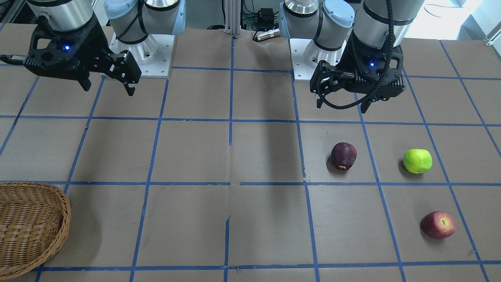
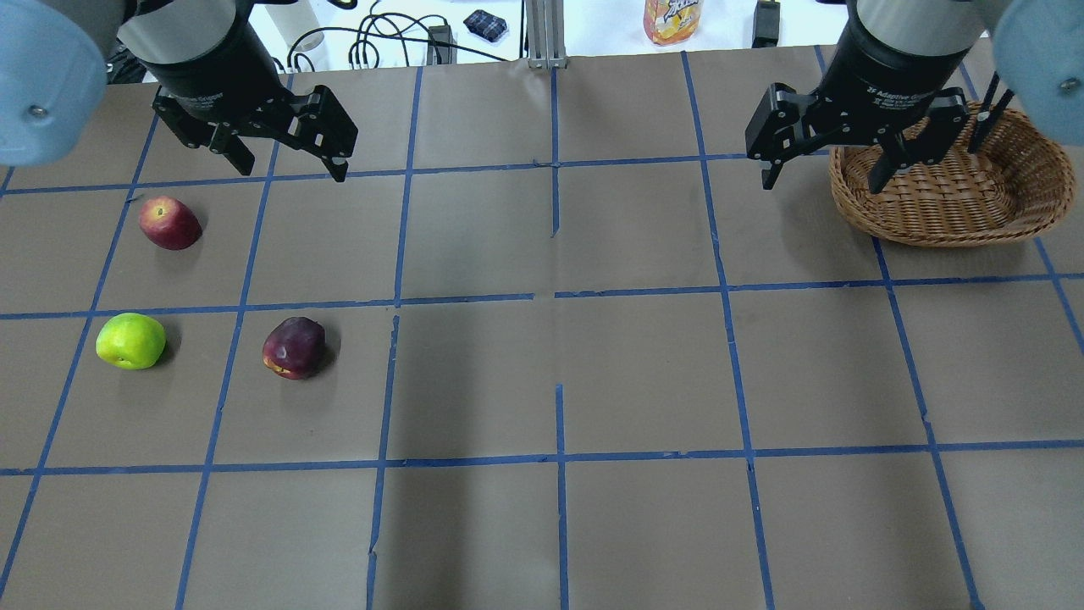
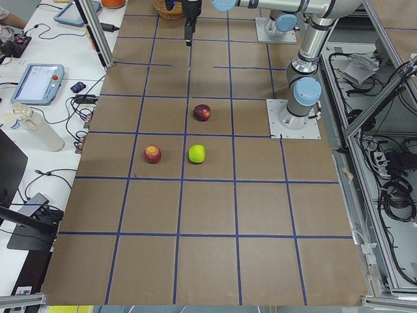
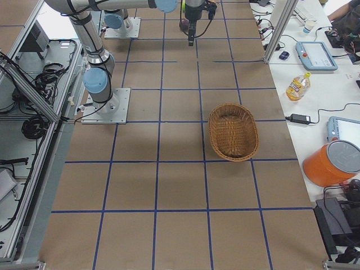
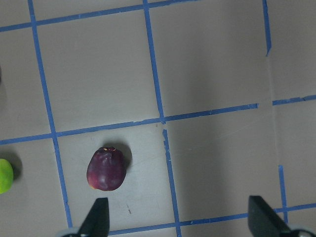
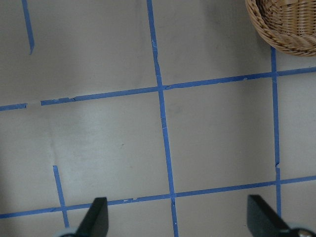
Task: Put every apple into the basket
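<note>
Currently, no part of the task is complete. All three apples lie on the table (image 2: pixel 559 381) on the robot's left side: the maroon apple (image 2: pixel 294 347), the green apple (image 2: pixel 130 341) and the red apple (image 2: pixel 170 223). They are apart from one another, and none touches a gripper. The basket (image 2: pixel 931 216) stands on the robot's right side, well apart from the apples. The exterior right view shows no apple inside it. Three transfers are therefore left to do.

Left gripper (image 2: pixel 292 165): jaws wide open, holding nothing, raised above the table. In the left wrist view the maroon apple lies just ahead of the fingertip on the view's left. It is off the centreline between the jaws, not enclosed by them. The green apple shows only at that view's left edge. The red apple is not in that view.

Right gripper (image 2: pixel 821 182): jaws wide open, holding nothing, raised beside the basket. In the right wrist view the basket shows only in the upper right corner, outside the span of the jaws.

Judgement: the left gripper is the nearer to every apple. The maroon apple is the likeliest first pick, after a sideways correction to centre it.
</note>
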You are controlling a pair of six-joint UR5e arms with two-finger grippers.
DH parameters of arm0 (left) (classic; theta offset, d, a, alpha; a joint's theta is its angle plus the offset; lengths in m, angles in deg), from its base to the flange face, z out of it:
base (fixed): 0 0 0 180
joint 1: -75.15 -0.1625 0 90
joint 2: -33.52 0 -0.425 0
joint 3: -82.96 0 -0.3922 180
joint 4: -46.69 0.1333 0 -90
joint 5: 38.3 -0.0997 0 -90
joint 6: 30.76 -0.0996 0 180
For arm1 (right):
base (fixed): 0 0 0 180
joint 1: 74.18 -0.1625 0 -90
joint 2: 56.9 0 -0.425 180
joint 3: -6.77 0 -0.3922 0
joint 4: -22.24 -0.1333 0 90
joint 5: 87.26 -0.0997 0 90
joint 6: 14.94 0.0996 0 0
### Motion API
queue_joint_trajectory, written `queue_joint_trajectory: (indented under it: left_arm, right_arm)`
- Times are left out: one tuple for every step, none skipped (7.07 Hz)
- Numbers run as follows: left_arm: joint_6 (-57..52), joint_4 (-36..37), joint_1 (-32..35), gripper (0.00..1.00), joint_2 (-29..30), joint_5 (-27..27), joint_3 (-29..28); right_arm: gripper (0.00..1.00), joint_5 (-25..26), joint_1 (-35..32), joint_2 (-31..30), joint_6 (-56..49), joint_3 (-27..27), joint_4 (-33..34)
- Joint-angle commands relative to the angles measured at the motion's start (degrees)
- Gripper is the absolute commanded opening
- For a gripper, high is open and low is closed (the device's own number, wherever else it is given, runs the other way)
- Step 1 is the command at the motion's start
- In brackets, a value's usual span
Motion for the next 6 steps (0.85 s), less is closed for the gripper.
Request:
queue_joint_trajectory:
  left_arm:
    - [-0.1,-0.1,-0.2,1.0,0.1,-0.1,0.1]
    - [-0.2,-0.4,-0.5,1.0,0.1,-0.4,0.1]
    - [-0.3,-0.2,-2.0,1.0,0.0,-0.3,0.5]
    - [-1.2,0.4,-3.8,1.0,0.5,0.2,1.7]
    - [-2.5,0.5,-4.4,1.0,1.0,-0.2,3.7]
    - [-6.2,1.3,-6.6,1.0,0.9,-0.4,7.7]
  right_arm:
    - [1.0,-0.1,0.0,-0.2,-0.1,0.0,0.0]
    - [1.0,-0.1,0.0,-0.3,-0.1,0.0,0.0]
    - [1.0,0.0,0.0,-0.3,-0.1,0.0,0.0]
    - [1.0,0.0,0.0,-0.3,-0.1,0.0,0.0]
    - [1.0,0.0,0.0,-0.3,-0.2,0.0,0.0]
    - [1.0,0.0,0.0,-0.3,-0.1,0.0,0.1]
